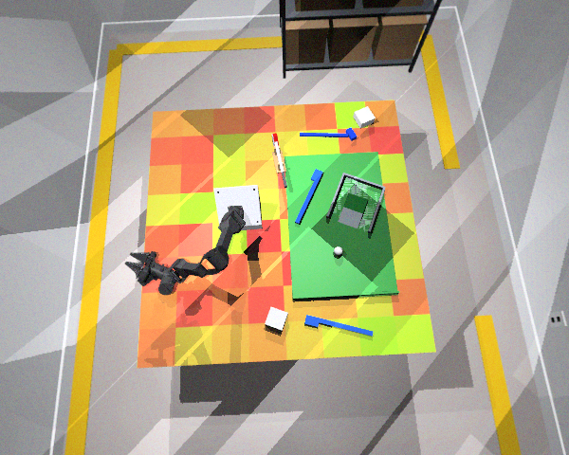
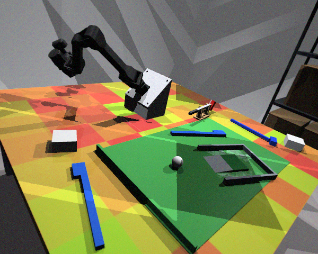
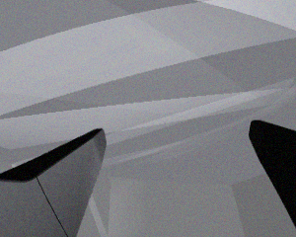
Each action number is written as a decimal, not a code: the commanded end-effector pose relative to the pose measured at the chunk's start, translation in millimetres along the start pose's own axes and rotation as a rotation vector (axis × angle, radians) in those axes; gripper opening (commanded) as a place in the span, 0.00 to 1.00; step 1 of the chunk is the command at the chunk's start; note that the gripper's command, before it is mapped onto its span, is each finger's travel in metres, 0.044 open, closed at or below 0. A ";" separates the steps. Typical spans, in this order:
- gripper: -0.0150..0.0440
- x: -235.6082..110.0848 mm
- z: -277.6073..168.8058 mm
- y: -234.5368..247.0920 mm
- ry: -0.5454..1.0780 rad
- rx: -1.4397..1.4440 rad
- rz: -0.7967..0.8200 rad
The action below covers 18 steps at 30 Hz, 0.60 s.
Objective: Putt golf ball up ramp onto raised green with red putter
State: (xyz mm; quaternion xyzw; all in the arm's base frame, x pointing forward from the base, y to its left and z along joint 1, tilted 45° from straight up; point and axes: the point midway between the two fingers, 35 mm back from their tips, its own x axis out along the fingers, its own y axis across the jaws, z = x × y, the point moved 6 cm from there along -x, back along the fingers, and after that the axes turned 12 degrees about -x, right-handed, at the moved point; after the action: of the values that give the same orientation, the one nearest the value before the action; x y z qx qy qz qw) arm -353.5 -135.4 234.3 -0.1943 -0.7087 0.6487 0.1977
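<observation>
Black parallel-jaw gripper (image 1: 134, 266) is held spread wide and empty, raised well away from the play area. Red-headed putter (image 1: 278, 157) is propped on a small stand beside the green mat (image 1: 323, 288), likely for easy grasping. White golf ball (image 1: 338, 251) is parked below the grey ramp (image 1: 349, 217).

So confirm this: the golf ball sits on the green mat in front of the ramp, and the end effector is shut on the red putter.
Wrong on the end effector: it is open and holds nothing, as the wrist view shows. The red putter lies on its stand beside the green mat, per the top view. The golf ball does sit before the ramp.
</observation>
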 end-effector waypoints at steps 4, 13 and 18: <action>1.00 -5.7 4.5 -2.6 -0.029 0.029 -0.002; 1.00 -45.5 30.4 -19.1 -0.219 0.221 0.005; 1.00 -70.4 42.7 -28.4 -0.329 0.330 0.025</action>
State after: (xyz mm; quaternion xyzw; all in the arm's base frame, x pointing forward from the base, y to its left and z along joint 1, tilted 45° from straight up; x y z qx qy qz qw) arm -328.6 -192.5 247.5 -0.0946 -0.6448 0.7475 0.1286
